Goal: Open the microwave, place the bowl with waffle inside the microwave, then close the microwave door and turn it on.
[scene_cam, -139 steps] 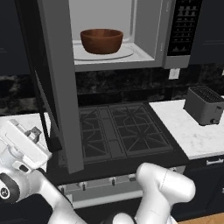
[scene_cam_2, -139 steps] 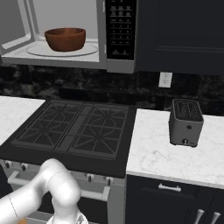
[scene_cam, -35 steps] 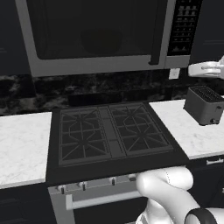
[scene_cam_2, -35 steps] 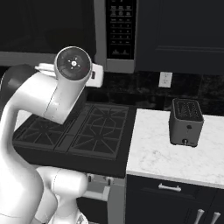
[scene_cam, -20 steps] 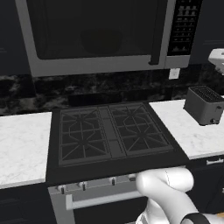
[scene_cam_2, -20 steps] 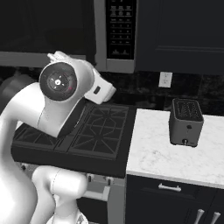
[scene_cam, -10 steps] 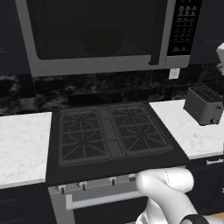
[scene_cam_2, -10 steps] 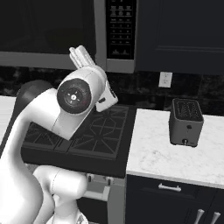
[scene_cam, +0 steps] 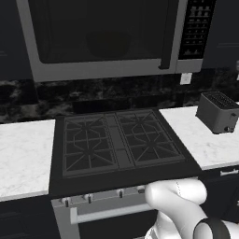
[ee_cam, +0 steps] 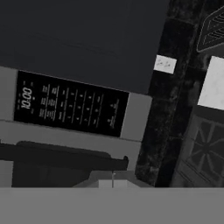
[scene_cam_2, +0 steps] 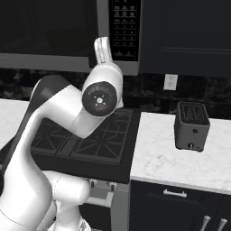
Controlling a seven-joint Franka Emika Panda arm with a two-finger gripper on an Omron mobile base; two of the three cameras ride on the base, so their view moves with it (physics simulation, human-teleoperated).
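Microwave door (scene_cam: 100, 39) shut, closed gripper (scene_cam_2: 103, 50) raised just before button panel (scene_cam_2: 124, 27)

Kitchen surroundings: cooktop, counters and small appliance.

A black gas stove (scene_cam: 119, 142) with cast grates sits between two white marble countertops (scene_cam: 25, 156); a dark grey toaster (scene_cam: 217, 112) stands on the right-hand counter (two slots on top). A white wall outlet (scene_cam_2: 170, 82) is set in the dark speckled backsplash (scene_cam: 70, 95). Dark cabinets (scene_cam_2: 187, 31) hang above the toaster, with dark handled drawers (scene_cam_2: 173, 194) below.
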